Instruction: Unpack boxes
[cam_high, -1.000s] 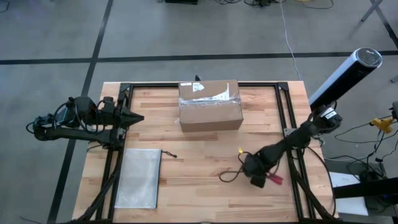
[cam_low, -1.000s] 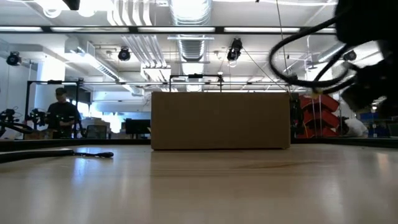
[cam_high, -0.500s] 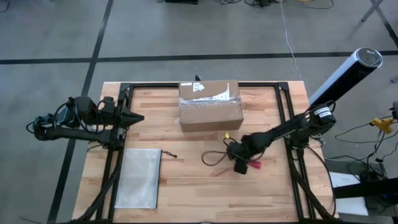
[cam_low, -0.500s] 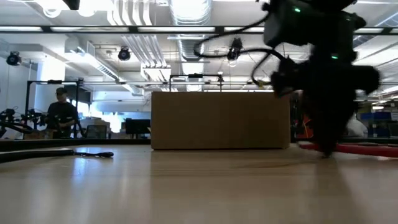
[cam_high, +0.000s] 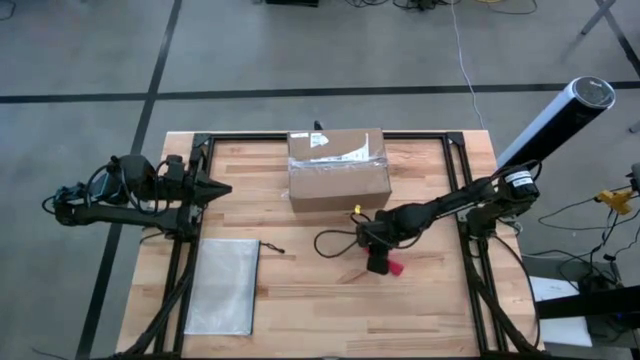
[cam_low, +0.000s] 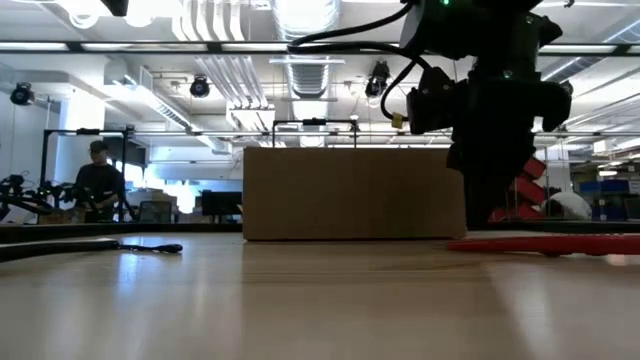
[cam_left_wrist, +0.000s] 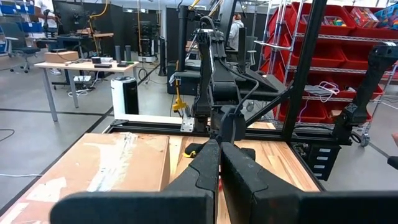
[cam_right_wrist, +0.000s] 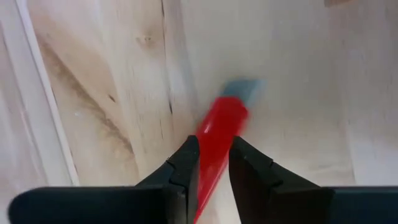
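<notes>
Brown corrugated cardboard box (cam_high: 338, 172), taped and labelled, sits toward the far edge of the wooden counter (cam_high: 300, 290) in the high view, flaps sealed. The right gripper (cam_high: 380, 263) is down on the counter just in front of the box, over a small red utility knife (cam_high: 394, 266). The left gripper (cam_high: 214, 189) waits at the counter's left edge, fingers pressed together, well apart from the box. A flat grey-white pouch (cam_high: 222, 286) lies near the front left corner.

From the low view, the box (cam_low: 354, 194) stands closed at the centre. The right arm hangs in front of its right end, and the red knife (cam_low: 545, 243) lies flat along the counter beside it. A person stands far off in the room behind.

The left wrist view looks past the left gripper's shut fingers (cam_left_wrist: 205, 168) across the box's taped top (cam_left_wrist: 106, 168) toward the right arm.

The right wrist view looks straight down: the right gripper's fingers (cam_right_wrist: 186, 163) sit on either side of the red knife handle (cam_right_wrist: 217, 140), pinching it or very nearly so.

The step in hand appears to be setting down the knife. Next likely calls for letting go of the knife, a lift, and bringing the empty gripper to the box.
</notes>
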